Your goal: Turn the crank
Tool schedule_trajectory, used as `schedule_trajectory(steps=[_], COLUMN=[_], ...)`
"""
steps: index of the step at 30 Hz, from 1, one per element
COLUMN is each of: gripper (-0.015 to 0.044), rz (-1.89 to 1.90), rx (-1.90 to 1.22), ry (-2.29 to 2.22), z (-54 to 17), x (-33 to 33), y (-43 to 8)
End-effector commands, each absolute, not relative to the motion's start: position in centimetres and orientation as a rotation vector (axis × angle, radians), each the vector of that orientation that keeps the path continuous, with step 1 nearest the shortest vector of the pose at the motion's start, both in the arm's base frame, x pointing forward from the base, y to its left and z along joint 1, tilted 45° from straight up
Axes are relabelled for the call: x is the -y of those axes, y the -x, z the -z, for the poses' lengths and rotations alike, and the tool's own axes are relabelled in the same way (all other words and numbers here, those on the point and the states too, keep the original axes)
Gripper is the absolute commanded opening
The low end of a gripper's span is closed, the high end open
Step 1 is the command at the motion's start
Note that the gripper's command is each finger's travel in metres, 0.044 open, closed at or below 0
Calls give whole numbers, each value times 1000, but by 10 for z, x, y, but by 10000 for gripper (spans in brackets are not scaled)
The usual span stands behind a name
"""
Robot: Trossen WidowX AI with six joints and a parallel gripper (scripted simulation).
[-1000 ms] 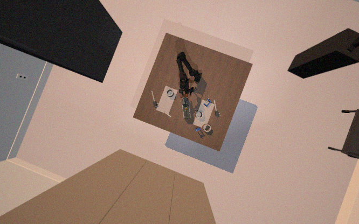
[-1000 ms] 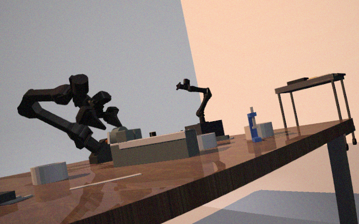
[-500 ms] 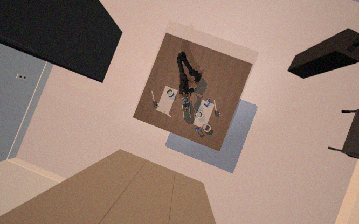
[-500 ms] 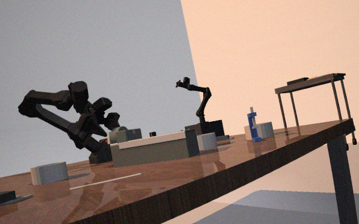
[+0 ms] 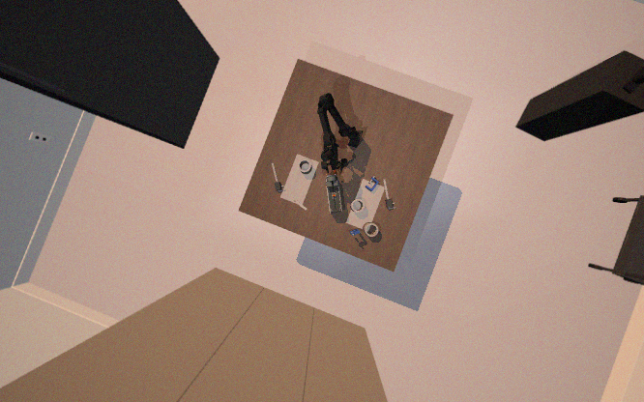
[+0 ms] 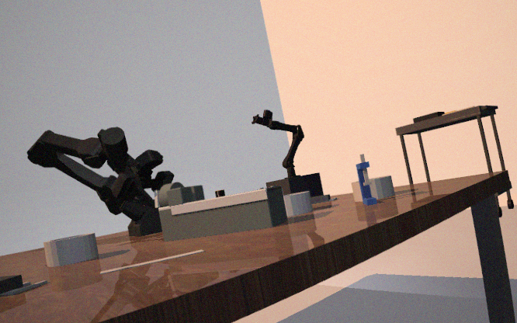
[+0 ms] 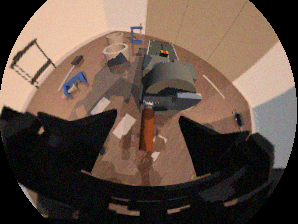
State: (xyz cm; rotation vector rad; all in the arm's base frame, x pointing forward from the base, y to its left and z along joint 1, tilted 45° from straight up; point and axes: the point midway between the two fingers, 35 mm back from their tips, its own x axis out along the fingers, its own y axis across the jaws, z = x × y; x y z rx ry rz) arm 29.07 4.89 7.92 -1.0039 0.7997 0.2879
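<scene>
The grey machine (image 5: 335, 205) (image 6: 216, 224) (image 7: 172, 75) stands on the table. Its dark crank arm (image 7: 172, 101) is at the end facing the robot, and the orange handle (image 7: 147, 132) sticks out from it towards the wrist camera. A small red and yellow spot, seemingly the pointer (image 7: 164, 52), shows on the slide; its level against the brass marks is too small to tell. My gripper (image 7: 149, 115) (image 5: 337, 167) is open and empty. In the wrist view its fingers stand on either side of the handle, not touching it. The fingertips are partly hidden behind the machine in the exterior view.
A blue clamp (image 5: 367, 188) (image 6: 360, 176) (image 7: 75, 80) stands to one side of the machine. White round containers (image 6: 70, 250) (image 6: 299, 203) stand on both sides. A thin white strip (image 6: 152, 262) (image 7: 214, 86) lies beside the machine. Pale sheets (image 5: 299, 186) (image 5: 373, 195) lie on the table.
</scene>
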Motion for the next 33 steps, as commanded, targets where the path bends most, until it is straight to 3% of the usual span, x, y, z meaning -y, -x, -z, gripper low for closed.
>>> schedule_trajectory(steps=[1, 12, 28, 33], gripper=[440, 440, 20, 0], rz=[-294, -293, -293, -293], rx=[-799, -797, -797, -797], ry=[1007, 1008, 1008, 1008], z=[-74, -64, -64, -64], x=[-46, -35, -35, -35], y=[-291, -292, -292, -292])
